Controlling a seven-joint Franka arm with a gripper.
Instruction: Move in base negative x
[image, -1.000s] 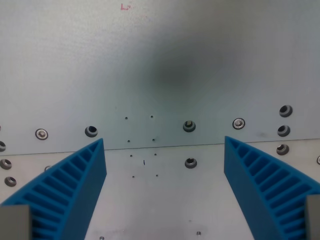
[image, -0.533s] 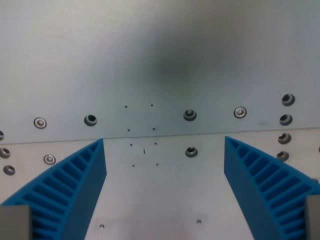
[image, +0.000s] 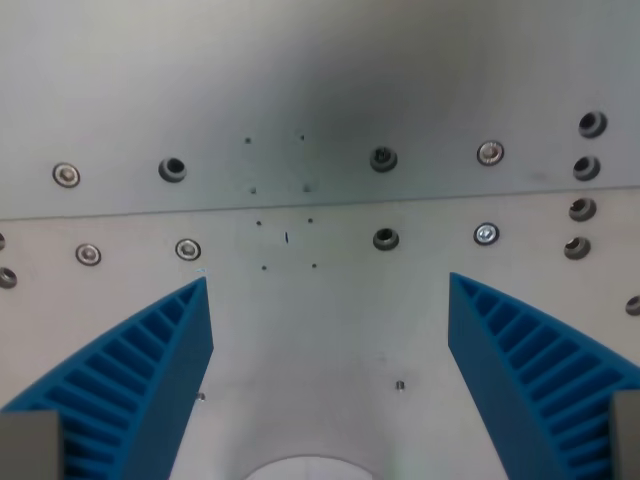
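- Note that the gripper (image: 330, 300) is released: its two blue ribbed fingers (image: 140, 385) stand well apart at the left and right of the wrist view, with nothing between them.
- Note that the task has no object to carry; the thing to move is the arm itself, and you see only its gripper, low in the view.
- Observe the metal plate (image: 320, 340) below the gripper. A seam (image: 120, 213) runs left to right across it, with a row of screws (image: 68, 175) on the far side and another on the near side.
- Observe a pale curved cutout (image: 305, 468) at the near edge of the view, between the fingers.
- Judge the step in hand as a plain travel over the plate; no grasp is called for.
- For the next move, hold height and finger opening constant, and travel straight along base negative x. The view alone does not show which way that axis lies.
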